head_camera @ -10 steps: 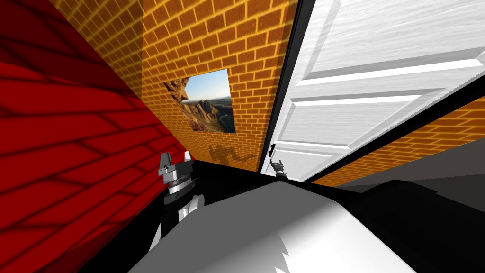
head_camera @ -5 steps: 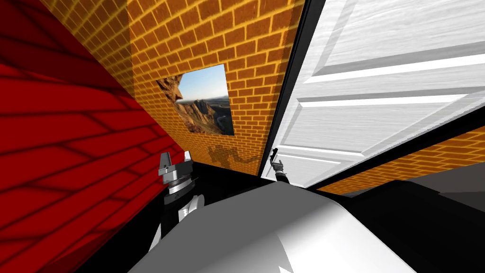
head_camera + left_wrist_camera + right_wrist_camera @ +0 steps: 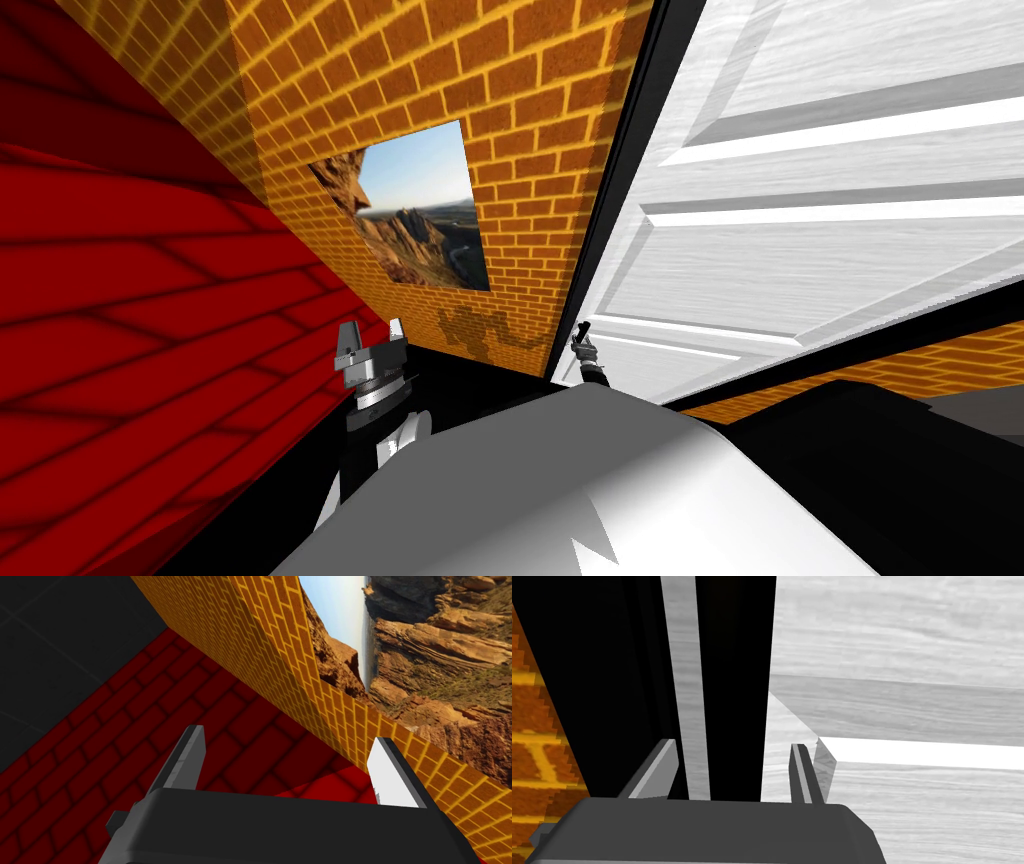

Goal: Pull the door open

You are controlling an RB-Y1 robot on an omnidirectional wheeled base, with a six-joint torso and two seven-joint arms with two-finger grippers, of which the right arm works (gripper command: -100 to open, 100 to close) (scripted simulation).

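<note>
Right fingers (image 3: 662, 771) narrowed around dark door handle (image 3: 734, 701) | white door (image 3: 800, 250) just right | left gripper (image 3: 371, 330) spread wide, empty

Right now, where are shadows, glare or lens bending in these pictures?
Head view: the wide lens splays walls; a shadow lies on the brick wall. Right wrist view: a bright strip crosses the door. Left wrist view: left claw has one finger lit, one shaded.

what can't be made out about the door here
Dark speck above the right claw, head view: too small to tell if it is the handle.
Black band ahead of that claw, right wrist view: handle or gap beside the door, cannot tell.
Door's top and hinge side, head view: cut off by the picture's edges.
</note>
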